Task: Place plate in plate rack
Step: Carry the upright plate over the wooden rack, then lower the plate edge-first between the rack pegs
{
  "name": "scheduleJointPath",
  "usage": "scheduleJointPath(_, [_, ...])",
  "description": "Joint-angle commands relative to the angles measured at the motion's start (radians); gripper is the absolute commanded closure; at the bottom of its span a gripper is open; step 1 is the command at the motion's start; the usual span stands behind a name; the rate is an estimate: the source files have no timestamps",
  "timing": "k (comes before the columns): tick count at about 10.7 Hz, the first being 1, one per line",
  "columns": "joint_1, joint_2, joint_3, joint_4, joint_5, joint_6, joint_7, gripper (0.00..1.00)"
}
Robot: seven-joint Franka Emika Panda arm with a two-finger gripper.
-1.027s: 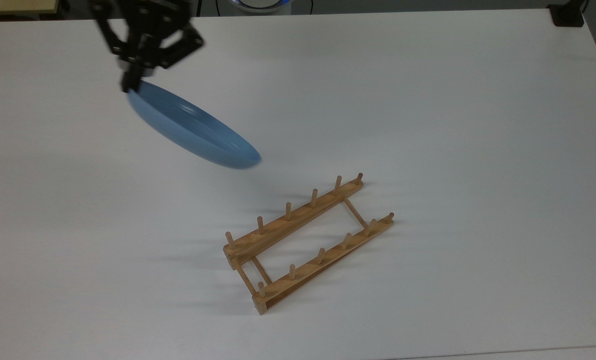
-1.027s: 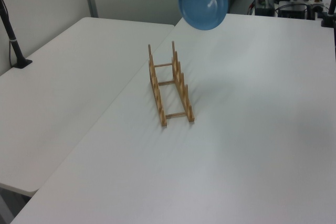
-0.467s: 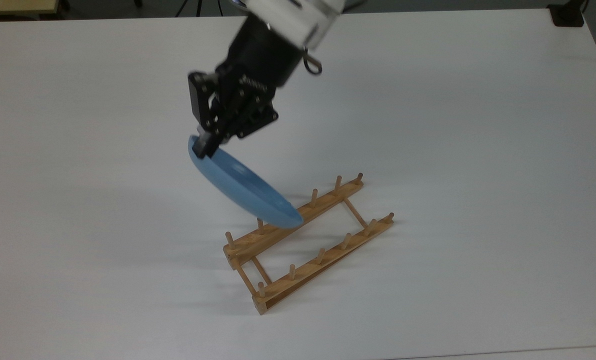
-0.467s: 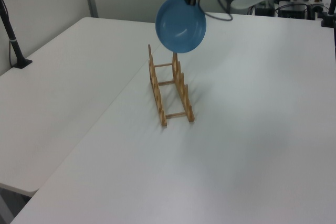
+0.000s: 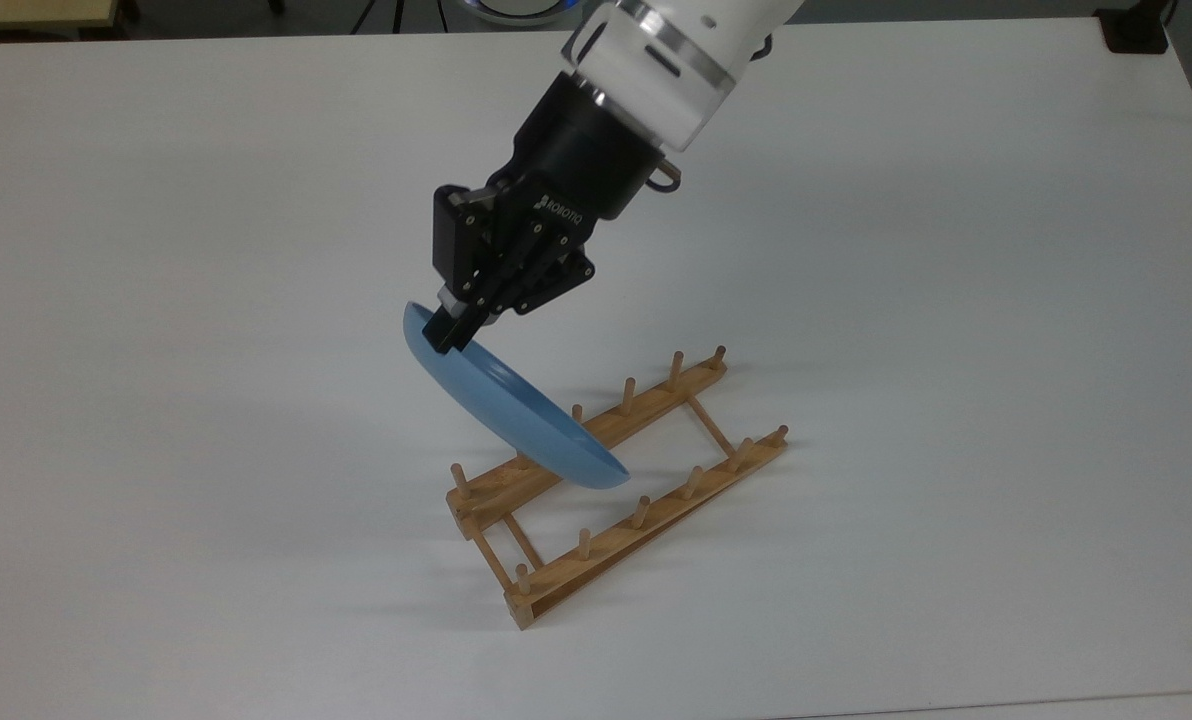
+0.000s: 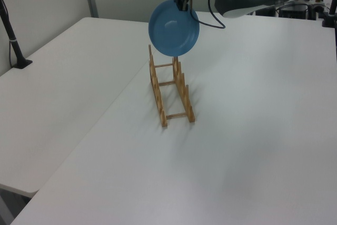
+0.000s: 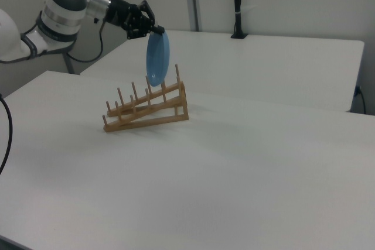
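On the white table [image 5: 956, 250], which runs past the frame edges in the top view, nothing stands but the plate rack [image 5: 616, 487], [image 6: 171, 88], [image 7: 146, 111], lying toward 5 o'clock of the centre. Its two rails run from 8 o'clock up to 2 o'clock in the top view, and the right view shows them sloping, higher at the right view's right end. My arm [image 5: 656, 60] comes in from 12 o'clock, its upper part cut off by the top edge; in the left view it enters from 1 o'clock and is likewise cropped. My gripper [image 5: 451, 330], [image 6: 181, 5], [image 7: 155, 29] is clamped on the plate [image 5: 511, 410], [image 6: 174, 28], [image 7: 157, 57] at its upper rim, the fingers pinching the edge from both faces. The plate hangs on edge, nearly upright, over the rack's far rail. In the top view its lower edge covers part of that rail and one peg around the second slot from 8 o'clock. Whether that edge touches the wood or hangs just above it I cannot tell; in the right view it appears to sit at about peg-top height, toward the rack's high end.
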Motion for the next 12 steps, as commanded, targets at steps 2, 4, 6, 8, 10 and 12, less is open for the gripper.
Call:
scheduleJointPath(2, [0.035, 0.015, -0.016, 0.034, -0.068, -0.056, 0.022, 1.00])
scheduleJointPath(4, [0.037, 0.021, -0.016, 0.034, -0.103, -0.068, 0.027, 1.00])
scheduleJointPath(6, [0.052, 0.021, -0.015, 0.034, -0.123, -0.107, 0.027, 1.00])
scheduleJointPath(8, [0.080, 0.020, -0.015, 0.034, -0.128, -0.205, 0.045, 1.00])
scheduleJointPath(10, [0.090, 0.020, -0.013, 0.028, -0.181, -0.235, 0.120, 1.00])
scheduleJointPath(12, [0.095, 0.025, -0.013, 0.027, -0.203, -0.249, 0.148, 1.00])
